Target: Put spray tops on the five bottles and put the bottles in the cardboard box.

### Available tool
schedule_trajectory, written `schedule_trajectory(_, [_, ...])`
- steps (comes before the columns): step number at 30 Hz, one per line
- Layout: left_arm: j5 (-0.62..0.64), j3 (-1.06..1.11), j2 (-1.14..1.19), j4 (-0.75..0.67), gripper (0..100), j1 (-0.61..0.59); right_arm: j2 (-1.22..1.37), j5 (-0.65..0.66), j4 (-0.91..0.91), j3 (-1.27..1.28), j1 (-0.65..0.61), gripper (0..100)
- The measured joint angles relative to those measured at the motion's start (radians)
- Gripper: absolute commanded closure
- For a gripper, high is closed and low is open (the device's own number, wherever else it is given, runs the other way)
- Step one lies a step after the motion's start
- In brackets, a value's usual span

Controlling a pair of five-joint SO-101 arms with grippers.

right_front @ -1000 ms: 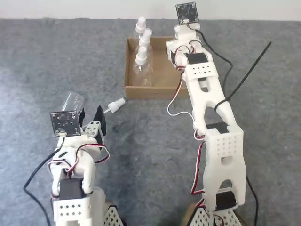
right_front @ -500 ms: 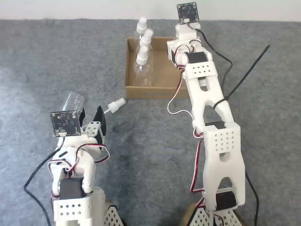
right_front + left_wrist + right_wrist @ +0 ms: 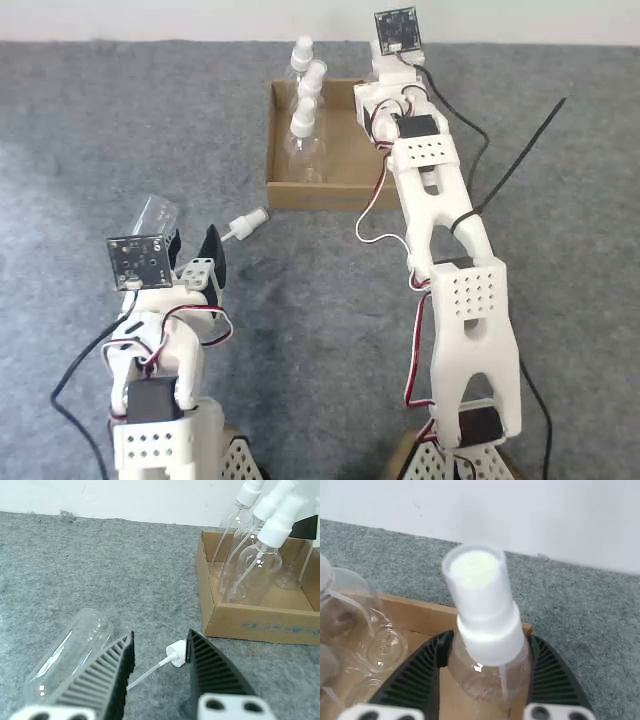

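- My right fingers (image 3: 415,677) grip a capped clear plastic bottle (image 3: 487,680) over the brown cardboard box's (image 3: 415,611) far-right corner; released high, it may topple.
- My left fingers (image 3: 210,675), part open, are empty, short of the white spray top (image 3: 176,659).

High view: fixed above and behind both arm bases, looking down over the grey carpeted counter (image 3: 90,130) toward the far wall. Left wrist view: low, near the counter, facing forward between the black ribbed left fingers (image 3: 107,680) at the brown cardboard box (image 3: 250,625). Right wrist view: very close (black ribbed right fingers (image 3: 412,680) flank a white-capped clear plastic bottle (image 3: 485,610)), above that box. All three share the box.
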Motion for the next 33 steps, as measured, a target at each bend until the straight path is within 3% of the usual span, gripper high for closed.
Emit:
schedule_trajectory(16, [0.000,0.000,0.000,0.000,84,0.000,0.014,0.014,0.020,0.009,-0.002,76.2])
schedule_trajectory(20, [0.000,0.000,0.000,0.000,84,0.000,0.014,0.015,0.021,0.009,-0.002,68.6])
schedule_trajectory(33, [0.000,0.000,0.000,0.000,84,0.000,0.015,0.015,0.075,0.011,-0.002,68.3])
